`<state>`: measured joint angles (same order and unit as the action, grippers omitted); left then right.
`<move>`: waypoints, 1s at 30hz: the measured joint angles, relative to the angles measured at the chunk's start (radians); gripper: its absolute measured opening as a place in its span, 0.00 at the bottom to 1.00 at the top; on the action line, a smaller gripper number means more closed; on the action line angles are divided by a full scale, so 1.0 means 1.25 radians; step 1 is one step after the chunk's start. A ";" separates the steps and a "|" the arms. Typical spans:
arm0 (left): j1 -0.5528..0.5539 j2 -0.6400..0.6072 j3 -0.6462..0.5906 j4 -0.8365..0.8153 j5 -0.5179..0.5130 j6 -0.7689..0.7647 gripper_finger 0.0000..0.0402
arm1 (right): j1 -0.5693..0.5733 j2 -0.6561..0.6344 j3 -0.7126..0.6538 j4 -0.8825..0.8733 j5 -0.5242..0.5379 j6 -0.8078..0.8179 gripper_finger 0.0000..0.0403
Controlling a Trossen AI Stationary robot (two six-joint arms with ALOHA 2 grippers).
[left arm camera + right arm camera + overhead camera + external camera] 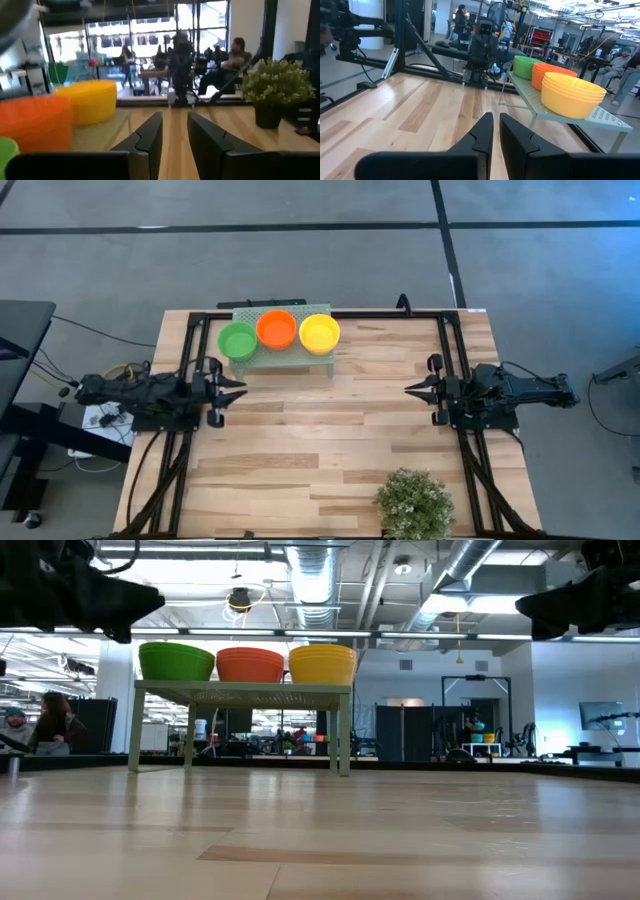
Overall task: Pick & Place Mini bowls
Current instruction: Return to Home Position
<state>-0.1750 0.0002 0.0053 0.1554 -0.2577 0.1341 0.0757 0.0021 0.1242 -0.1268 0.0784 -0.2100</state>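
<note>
Three stacks of mini bowls stand side by side on the pale green perforated stand at the table's far side: green, orange-red and yellow. In the low view the green, orange-red and yellow stacks rest on the stand's top. My left gripper hovers at the table's left, pointing right, fingers a little apart and empty. My right gripper hovers at the table's right, pointing left, shut and empty.
A bushy green plant stands at the table's near edge, right of centre. Bare wooden table lies between the two grippers and in front of the stand. People sit in the room beyond the table.
</note>
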 joint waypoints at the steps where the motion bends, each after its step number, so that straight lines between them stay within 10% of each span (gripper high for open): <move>1: 0.015 0.001 0.000 -0.009 0.015 -0.017 0.23 | 0.000 0.000 0.000 0.000 0.000 0.000 0.07; 30: 0.070 0.003 0.000 0.015 0.028 -0.034 0.23 | 0.000 0.000 0.000 0.000 0.000 0.000 0.08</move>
<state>-0.0872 0.0044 0.0059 0.1738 -0.2234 0.0921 0.0761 0.0025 0.1242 -0.1272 0.0788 -0.2097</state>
